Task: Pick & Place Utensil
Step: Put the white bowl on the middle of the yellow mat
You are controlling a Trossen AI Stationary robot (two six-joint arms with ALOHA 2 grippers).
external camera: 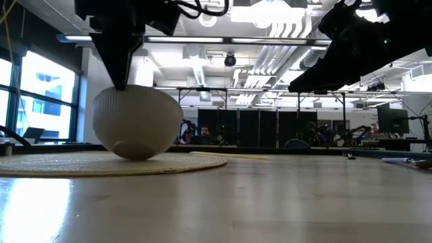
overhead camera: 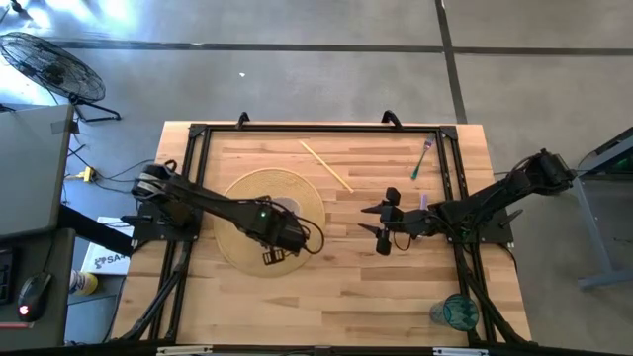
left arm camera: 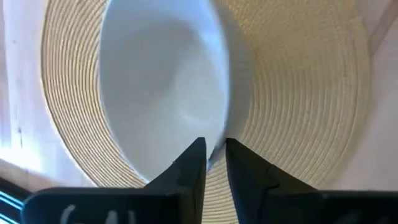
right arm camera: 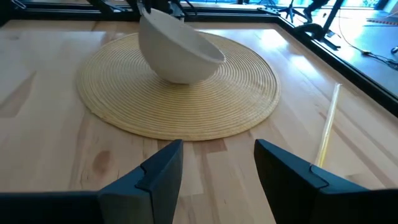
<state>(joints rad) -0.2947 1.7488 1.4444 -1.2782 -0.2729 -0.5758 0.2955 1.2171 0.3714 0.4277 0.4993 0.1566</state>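
The left gripper [overhead camera: 280,234] is over the round woven mat [overhead camera: 237,198] and its fingers [left arm camera: 193,165] are opening at the rim of a white bowl [right arm camera: 177,46]. The bowl is tilted, with its base touching the mat. The right gripper [overhead camera: 384,225] hangs above bare wood just beside the mat's edge, its jaws are partly open and it holds nothing.

The utensils are on the far part of the table [overhead camera: 326,287]. A pale wooden chopstick [overhead camera: 326,165] lies diagonally, just beside the mat's far edge and near the right gripper. A small utensil with a green handle [overhead camera: 422,158] lies near the far right corner, well apart from both grippers. Nothing lies between the right gripper and the chopstick.

A teal glass [overhead camera: 457,312] stands at the near right edge. A floor fan [overhead camera: 49,67] stands beyond the table.
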